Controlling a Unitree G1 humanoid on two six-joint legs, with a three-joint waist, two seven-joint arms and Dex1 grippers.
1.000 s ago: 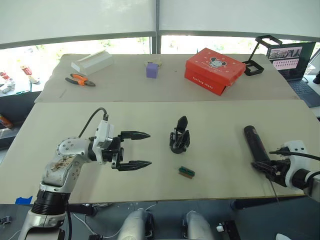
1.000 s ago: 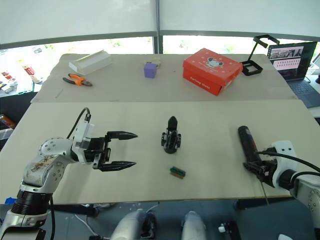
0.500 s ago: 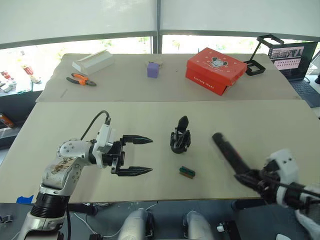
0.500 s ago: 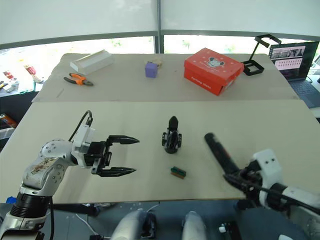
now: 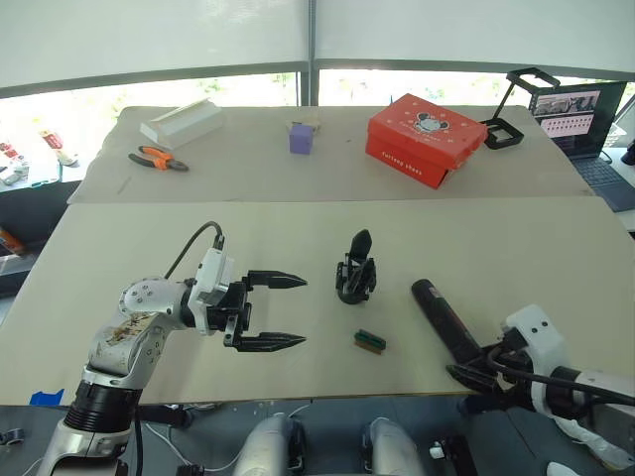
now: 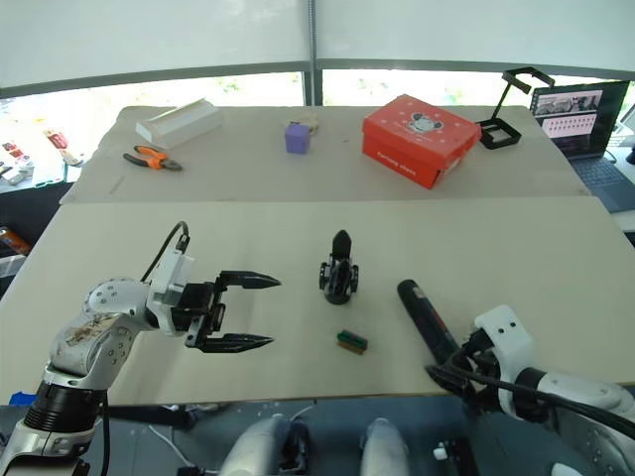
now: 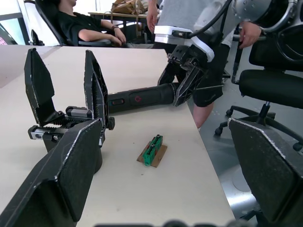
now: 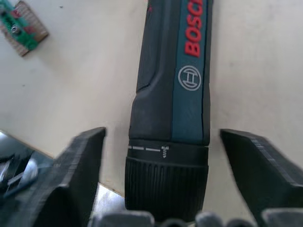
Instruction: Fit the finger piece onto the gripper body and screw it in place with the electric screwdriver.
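My right gripper (image 6: 448,375) hangs at the front edge of the table (image 5: 496,238), toward its right corner. The right wrist view shows its two fingers spread wide on either side of the electric screwdriver (image 5: 444,320), apart from it, so I cannot tell whether anything grips the tool. The screwdriver is a long black cylinder with a blue-grey panel, red BOSCH lettering and a ribbed collar at my end; its rounded end points toward the table's middle. The gripper body (image 5: 356,271) stands upright near the table's centre, a chunky black mechanism with two pointed fingers rising from it. Just nearer the front edge lies a small green-and-brown block (image 5: 370,341). My left gripper (image 5: 285,311) hovers left of the body, fingers parted and holding nothing.
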